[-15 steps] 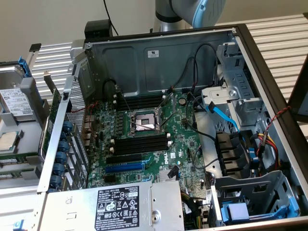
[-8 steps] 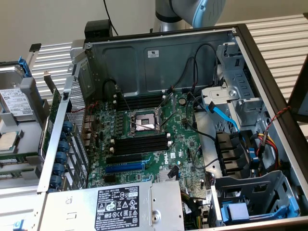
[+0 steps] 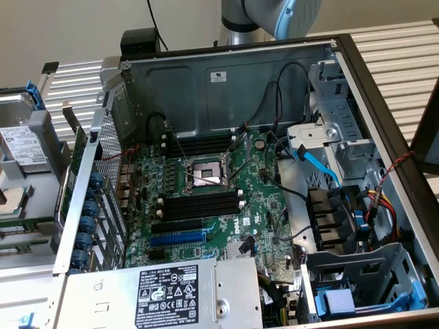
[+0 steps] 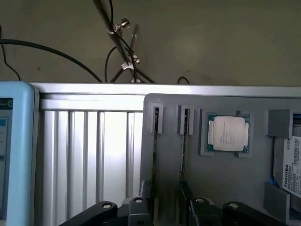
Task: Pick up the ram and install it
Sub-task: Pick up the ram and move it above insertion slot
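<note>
Pickup stage, by my reading; nothing installed yet.

Exterior view: computer case (image 3: pixel 384 103) lies open, motherboard (image 3: pixel 264 205) exposed. Black memory slots (image 3: pixel 199 204) flank the CPU socket (image 3: pixel 204 173) and all look vacant. Blue expansion slot (image 3: pixel 177 239) sits just past the nearer bank. Robot arm (image 3: pixel 271 14) is beyond the case's far wall, not over the board.

Wrist view: gripper (image 4: pixel 165 195) hangs over a grey parts tray (image 4: pixel 225 183). Jaws stand apart with a modest gap, nothing held between them. The ram (image 4: pixel 155 141) stands on edge in a narrow tray groove and reads as a thin dark line. A second stick (image 4: pixel 184 139) stands parallel in the neighbouring groove. Both run in toward the gripper. I cannot tell which of the two is the target, nor whether anything touches yet. Processor chip (image 4: pixel 228 134) lies in its own pocket just beside the grooves, with a Toshiba hard drive (image 4: pixel 292 169) beyond it.

Judgement: approach and alignment for the grasp, well short of seating.
- The gap appears to span roughly both grooves, so it likely needs centring over one stick only.
- Contact should be square on the stick's flat faces, since a thin board leaves little margin.
- The stick should be drawn straight out along the groove to avoid binding.
- Tray and slots are well apart, with the case wall between them.
</note>
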`<control>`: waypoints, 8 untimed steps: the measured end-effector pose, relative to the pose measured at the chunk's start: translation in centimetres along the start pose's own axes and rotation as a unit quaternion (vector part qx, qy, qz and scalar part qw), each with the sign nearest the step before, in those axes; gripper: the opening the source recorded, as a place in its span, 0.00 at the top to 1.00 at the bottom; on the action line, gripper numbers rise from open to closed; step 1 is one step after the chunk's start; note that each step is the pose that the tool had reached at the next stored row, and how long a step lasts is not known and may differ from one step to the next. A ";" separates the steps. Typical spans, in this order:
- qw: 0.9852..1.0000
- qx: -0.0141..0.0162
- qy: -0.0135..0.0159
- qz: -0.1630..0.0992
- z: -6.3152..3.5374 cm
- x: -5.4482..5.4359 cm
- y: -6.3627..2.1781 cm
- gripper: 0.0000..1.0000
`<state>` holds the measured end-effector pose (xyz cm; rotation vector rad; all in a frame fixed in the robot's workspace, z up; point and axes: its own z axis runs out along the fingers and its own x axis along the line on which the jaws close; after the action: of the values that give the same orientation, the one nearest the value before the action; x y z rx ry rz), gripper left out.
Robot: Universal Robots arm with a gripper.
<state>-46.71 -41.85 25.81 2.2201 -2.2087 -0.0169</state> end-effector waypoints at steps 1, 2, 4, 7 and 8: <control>1.000 0.000 0.000 0.000 0.16 0.0 0.00 0.64; 1.000 0.000 0.000 0.000 0.34 0.1 0.00 0.64; 1.000 0.000 0.000 -0.001 0.66 0.2 0.00 0.64; 1.000 0.000 0.000 0.000 1.13 0.6 -0.01 0.64; 1.000 0.000 0.000 0.000 1.24 0.8 -0.03 0.64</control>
<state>-46.70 -42.62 24.57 2.2209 -2.2074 -0.0165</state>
